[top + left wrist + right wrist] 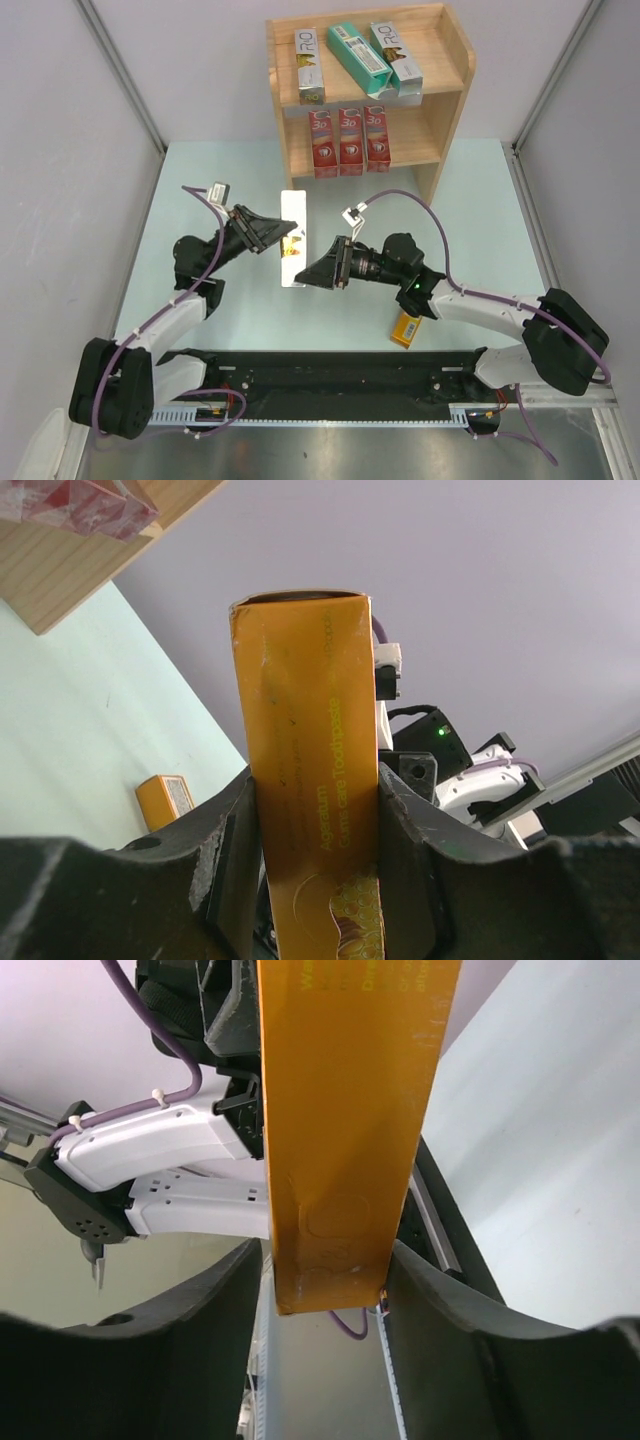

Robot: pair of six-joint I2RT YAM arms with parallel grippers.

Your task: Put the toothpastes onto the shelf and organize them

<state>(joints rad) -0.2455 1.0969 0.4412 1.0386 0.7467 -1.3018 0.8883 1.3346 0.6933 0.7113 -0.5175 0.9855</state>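
An orange-yellow toothpaste carton (312,730) is held above the pale-green table (200,190), clenched by the left gripper (316,815). Its other end is flanked by the right gripper (326,1275), grip not discernible. Six cartons (350,138) are stocked on the wooden shelf (452,95); another orange carton (406,328) lies near the front edge.

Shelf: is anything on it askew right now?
Yes. On the shelf's top tier the teal carton lies diagonally, crowding the carton to its right; the left silver carton lies straight.
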